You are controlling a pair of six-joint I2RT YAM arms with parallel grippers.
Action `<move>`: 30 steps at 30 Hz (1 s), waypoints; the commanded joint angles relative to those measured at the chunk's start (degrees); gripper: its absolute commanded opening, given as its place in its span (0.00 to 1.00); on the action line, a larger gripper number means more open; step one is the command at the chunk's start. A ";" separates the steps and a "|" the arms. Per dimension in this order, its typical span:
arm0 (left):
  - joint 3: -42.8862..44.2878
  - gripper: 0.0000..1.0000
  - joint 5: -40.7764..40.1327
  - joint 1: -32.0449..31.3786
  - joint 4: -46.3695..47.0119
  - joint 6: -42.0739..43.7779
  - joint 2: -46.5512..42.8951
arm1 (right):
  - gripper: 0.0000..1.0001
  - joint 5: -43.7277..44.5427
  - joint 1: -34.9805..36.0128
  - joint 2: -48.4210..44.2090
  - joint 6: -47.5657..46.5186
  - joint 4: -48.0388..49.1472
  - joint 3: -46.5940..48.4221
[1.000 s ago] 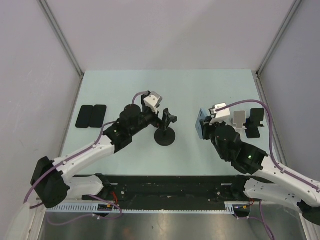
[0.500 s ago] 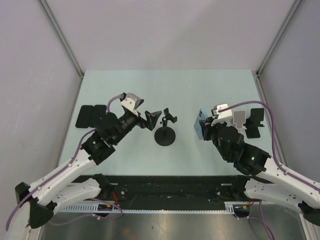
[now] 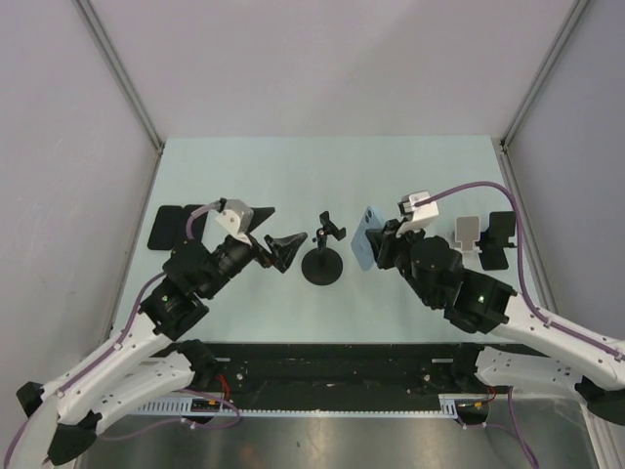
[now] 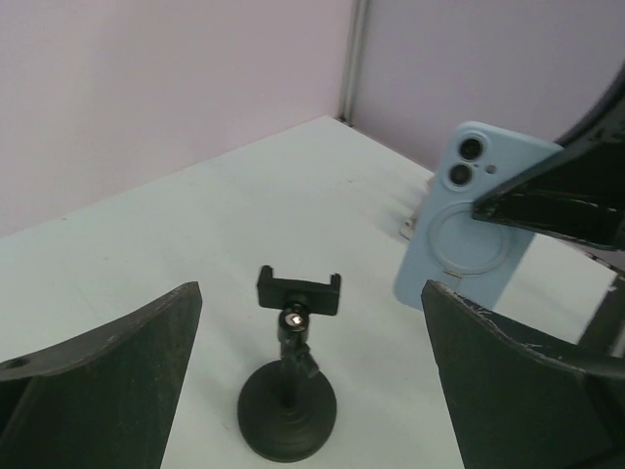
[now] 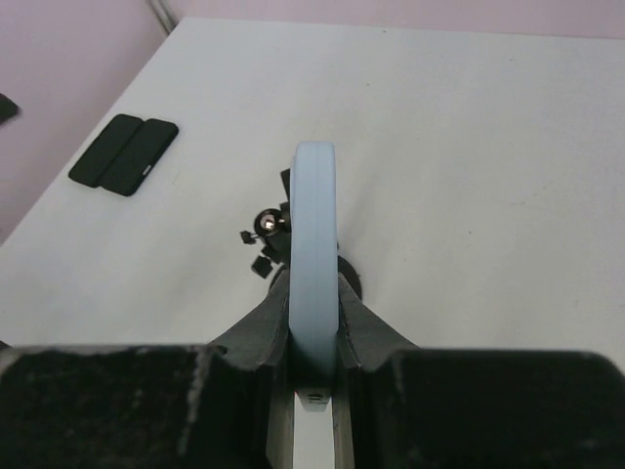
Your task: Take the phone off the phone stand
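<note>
The black phone stand stands mid-table with its clamp empty; it also shows in the left wrist view and behind the phone in the right wrist view. My right gripper is shut on the light-blue phone, held upright on its edge just right of the stand. The phone shows edge-on between the fingers and from the back in the left wrist view. My left gripper is open and empty, a little left of the stand, its fingers wide apart.
Two black flat cases lie at the table's left edge, also seen in the right wrist view. A white stand and a black stand sit at the right edge.
My left arm has pulled back leftward, away from the stand, and its gripper has stayed open. My right gripper has carried the phone left, toward the stand, and turned it.
</note>
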 commanded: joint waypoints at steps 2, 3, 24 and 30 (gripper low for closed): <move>0.89 1.00 2.04 -5.58 1.66 -4.28 3.46 | 0.00 -0.61 1.50 3.56 3.68 8.76 5.78; 1.76 1.00 -0.67 -7.26 1.66 -3.58 4.95 | 0.00 -0.70 1.59 4.96 3.68 8.94 6.13; 11.43 1.00 -35.40 -29.07 2.18 8.37 24.91 | 0.00 0.09 3.43 9.19 14.84 7.45 10.70; 11.79 0.99 -45.43 -31.00 4.38 15.49 27.72 | 0.00 0.53 4.14 7.35 17.13 7.09 10.70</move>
